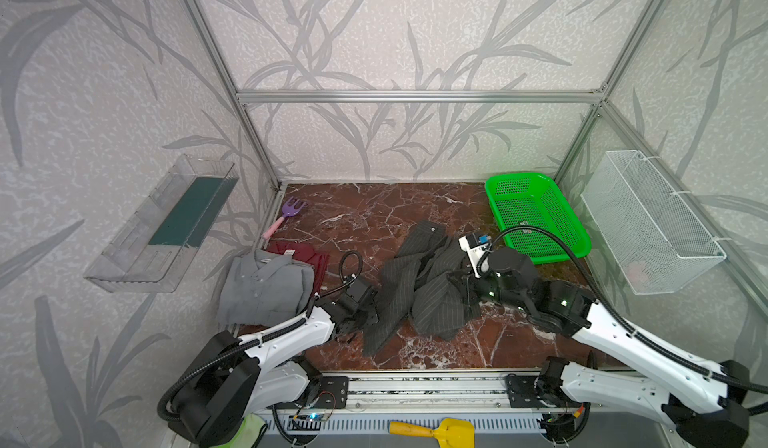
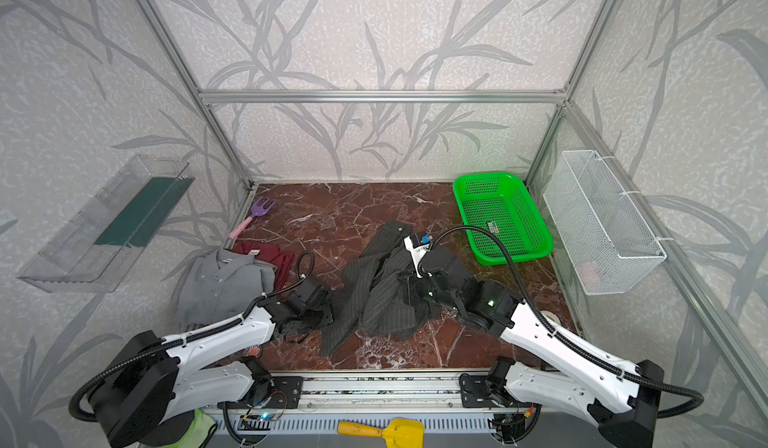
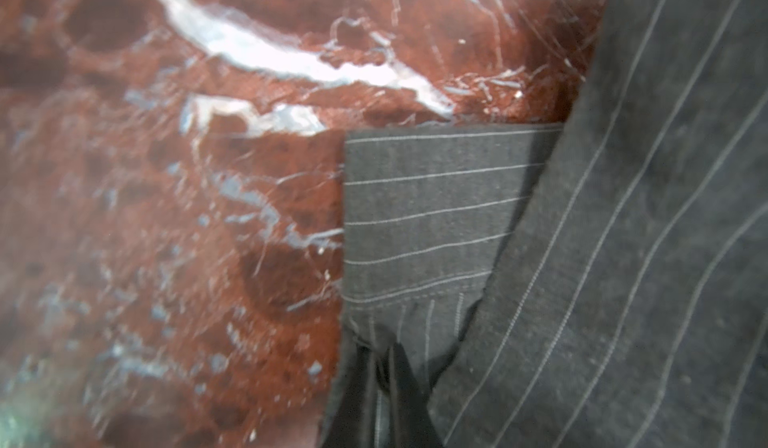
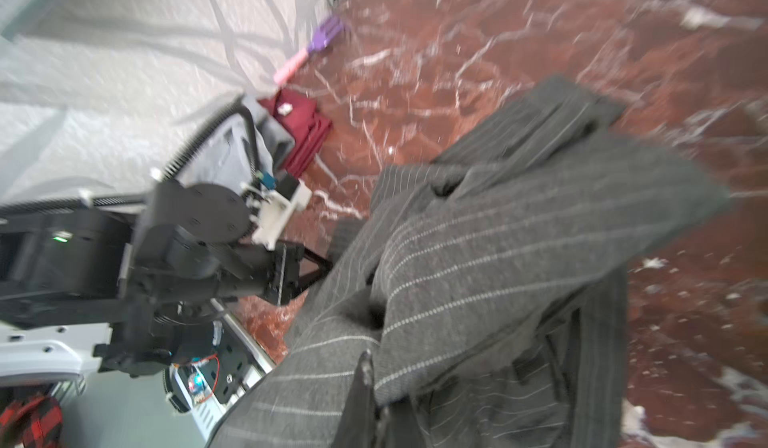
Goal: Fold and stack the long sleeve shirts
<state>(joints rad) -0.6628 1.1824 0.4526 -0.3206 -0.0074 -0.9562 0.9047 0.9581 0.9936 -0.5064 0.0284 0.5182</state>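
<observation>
A charcoal pinstriped shirt is seen crumpled in a loose heap at the middle of the red marble bench, with a cuff stretched toward the back and a sleeve trailed toward the front edge. At the left, a mid-grey collared shirt is laid folded flat, partly overlapping a folded dark red shirt behind it.

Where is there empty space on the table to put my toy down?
Bare marble at the back, between the purple fork and green basket; also a strip in front of the pinstriped shirt. Crowded: the grey shirt on the red shirt, left.
</observation>
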